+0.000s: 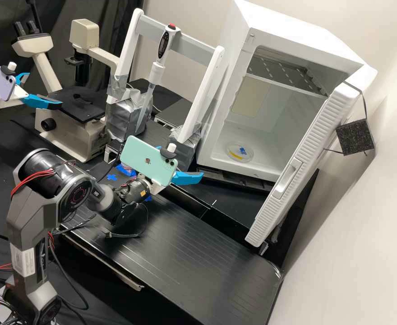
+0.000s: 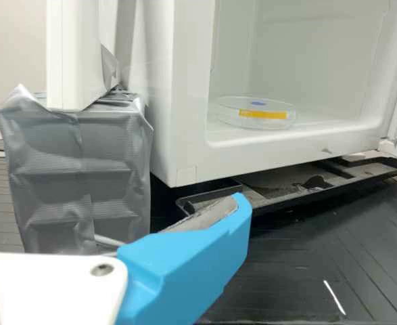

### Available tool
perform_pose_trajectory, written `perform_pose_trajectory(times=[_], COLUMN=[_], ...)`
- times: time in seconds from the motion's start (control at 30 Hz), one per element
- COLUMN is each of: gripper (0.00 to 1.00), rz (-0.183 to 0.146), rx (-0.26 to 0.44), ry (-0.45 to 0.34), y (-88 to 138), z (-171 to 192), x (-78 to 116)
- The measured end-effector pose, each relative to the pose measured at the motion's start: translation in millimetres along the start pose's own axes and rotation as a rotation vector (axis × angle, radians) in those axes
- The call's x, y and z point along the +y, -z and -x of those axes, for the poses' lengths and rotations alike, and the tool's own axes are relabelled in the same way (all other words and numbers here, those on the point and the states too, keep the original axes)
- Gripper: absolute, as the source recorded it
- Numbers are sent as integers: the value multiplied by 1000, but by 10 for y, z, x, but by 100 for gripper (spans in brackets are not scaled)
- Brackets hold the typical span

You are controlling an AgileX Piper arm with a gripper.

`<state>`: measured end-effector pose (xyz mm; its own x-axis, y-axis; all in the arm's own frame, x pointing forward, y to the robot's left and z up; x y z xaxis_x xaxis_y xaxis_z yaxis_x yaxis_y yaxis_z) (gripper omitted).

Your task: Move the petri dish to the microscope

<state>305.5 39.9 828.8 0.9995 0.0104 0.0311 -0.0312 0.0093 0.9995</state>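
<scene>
Your clear petri dish point(image 1: 239, 153) lies flat inside the open white fridge point(image 1: 239, 168) and seems light, stiff, slippery and easily cracked, so pinch it gently across opposite sides, low down, using your claw point(image 1: 185, 163), which sits outside the fridge, spread and holding nothing.

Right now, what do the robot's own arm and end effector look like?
The arm is dark grey with black joints, red and black cables and a pale label. Its white end effector has bright blue fingers; a mint-green phone is fixed to it with a black clip.
</scene>
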Motion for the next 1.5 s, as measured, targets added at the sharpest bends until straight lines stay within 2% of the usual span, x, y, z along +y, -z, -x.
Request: perform_pose_trajectory(times=[0.3,0.43,0.7,0.8,0.97,1.17,1.3,1.5], gripper=[100,100,100,100,100,100,100,100], rz=[0,1,-80,-84,-60,-48,-46,-54], rx=[-4,2,48,57,58,48,38,115], ry=[-1,-4,-153,-227,-296,-307,-303,-235], y=[-13,-95,-308,-361,-446,-523,-600,-647], z=[4,111,413,425,207,-181,-444,-778], x=[5,90,590,771,1035,1222,1314,1347])
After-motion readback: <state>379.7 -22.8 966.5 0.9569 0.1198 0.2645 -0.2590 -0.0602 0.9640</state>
